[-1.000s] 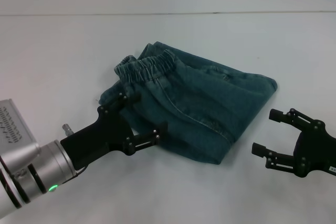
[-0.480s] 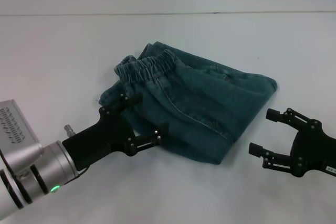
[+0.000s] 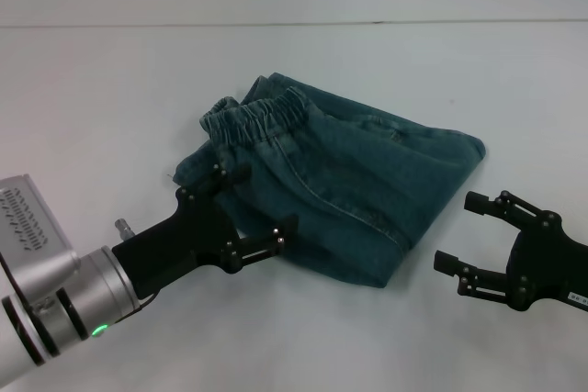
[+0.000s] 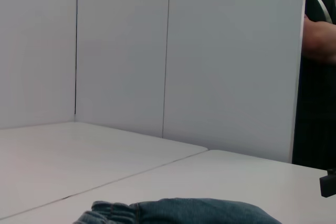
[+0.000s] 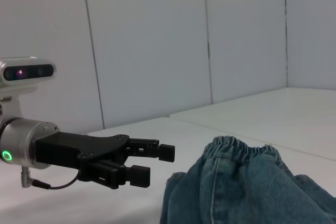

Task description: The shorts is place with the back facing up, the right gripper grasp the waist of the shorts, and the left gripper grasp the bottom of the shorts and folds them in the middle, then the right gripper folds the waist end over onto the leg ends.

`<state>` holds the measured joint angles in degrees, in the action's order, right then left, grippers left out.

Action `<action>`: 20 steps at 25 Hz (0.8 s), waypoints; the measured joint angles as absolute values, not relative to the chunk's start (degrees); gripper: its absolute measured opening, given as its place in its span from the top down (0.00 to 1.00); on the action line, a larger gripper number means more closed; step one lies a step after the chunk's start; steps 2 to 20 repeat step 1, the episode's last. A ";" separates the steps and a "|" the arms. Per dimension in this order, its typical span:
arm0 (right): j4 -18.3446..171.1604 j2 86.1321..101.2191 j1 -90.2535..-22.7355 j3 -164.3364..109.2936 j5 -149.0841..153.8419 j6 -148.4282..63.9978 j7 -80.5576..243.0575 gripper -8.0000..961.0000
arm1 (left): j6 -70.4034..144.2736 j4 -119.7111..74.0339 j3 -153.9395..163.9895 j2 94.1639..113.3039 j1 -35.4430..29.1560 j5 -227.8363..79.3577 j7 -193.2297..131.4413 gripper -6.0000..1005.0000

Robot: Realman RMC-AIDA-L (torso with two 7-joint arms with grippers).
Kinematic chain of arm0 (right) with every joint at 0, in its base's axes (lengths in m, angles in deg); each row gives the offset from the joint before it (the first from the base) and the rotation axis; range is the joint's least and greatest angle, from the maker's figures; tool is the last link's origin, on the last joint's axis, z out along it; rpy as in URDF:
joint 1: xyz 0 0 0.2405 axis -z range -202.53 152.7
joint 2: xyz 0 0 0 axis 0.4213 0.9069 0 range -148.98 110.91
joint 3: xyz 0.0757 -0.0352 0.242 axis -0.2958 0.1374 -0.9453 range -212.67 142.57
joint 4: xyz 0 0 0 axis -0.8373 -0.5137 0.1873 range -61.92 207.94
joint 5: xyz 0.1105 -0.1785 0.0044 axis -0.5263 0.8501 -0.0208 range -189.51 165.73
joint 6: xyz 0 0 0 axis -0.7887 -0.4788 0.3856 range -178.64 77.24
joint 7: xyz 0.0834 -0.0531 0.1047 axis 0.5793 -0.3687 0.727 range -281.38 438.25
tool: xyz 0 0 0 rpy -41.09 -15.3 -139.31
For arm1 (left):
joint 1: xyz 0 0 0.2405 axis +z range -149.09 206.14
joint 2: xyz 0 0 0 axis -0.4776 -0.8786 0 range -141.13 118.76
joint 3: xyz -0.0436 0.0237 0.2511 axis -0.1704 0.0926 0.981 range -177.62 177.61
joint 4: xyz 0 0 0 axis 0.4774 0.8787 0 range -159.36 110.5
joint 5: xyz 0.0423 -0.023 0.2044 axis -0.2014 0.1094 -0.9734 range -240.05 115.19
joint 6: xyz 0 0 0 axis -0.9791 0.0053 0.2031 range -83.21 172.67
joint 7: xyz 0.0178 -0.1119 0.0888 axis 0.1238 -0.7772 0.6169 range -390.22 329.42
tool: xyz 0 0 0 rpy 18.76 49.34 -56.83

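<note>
Shorts: dark blue denim shorts (image 3: 344, 181) lie folded lengthwise in the middle of the white surface (image 3: 110, 80), one half stacked on the other.
Waist: the gathered elastic waistband (image 3: 262, 117) sits at the far left end of the bundle; it also shows in the right wrist view (image 5: 244, 148) and along the low edge of the left wrist view (image 4: 110, 214).
Leg ends: the hems (image 3: 432, 195) face the right side, running from the far corner down to the near corner.
Left gripper: the left gripper (image 3: 250, 204) is at the near left edge of the shorts, its two black fingers spread apart with nothing clamped between them; one fingertip (image 3: 234, 174) is over the cloth near the waist, the other (image 3: 285, 227) by the near folded edge. Whether they touch the cloth I cannot tell. In the right wrist view it (image 5: 152, 163) shows just beside the fabric.
Right gripper: the right gripper (image 3: 464, 231) hangs just off the leg ends, apart from the cloth, fingers wide open and empty.
Surroundings: pale wall panels (image 5: 157, 40) stand behind the surface.
</note>
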<state>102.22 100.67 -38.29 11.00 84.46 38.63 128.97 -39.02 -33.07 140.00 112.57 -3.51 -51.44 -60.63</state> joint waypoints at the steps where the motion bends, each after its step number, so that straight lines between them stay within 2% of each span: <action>1: 102.18 100.68 -38.30 11.00 84.46 38.50 128.97 0.00 | -38.92 -33.04 140.00 112.57 -3.48 -51.44 -60.63 0.07; 20: 102.18 100.68 -38.30 11.00 84.46 38.50 128.97 0.00 | -38.92 -33.04 140.00 112.57 -3.48 -51.44 -60.63 0.07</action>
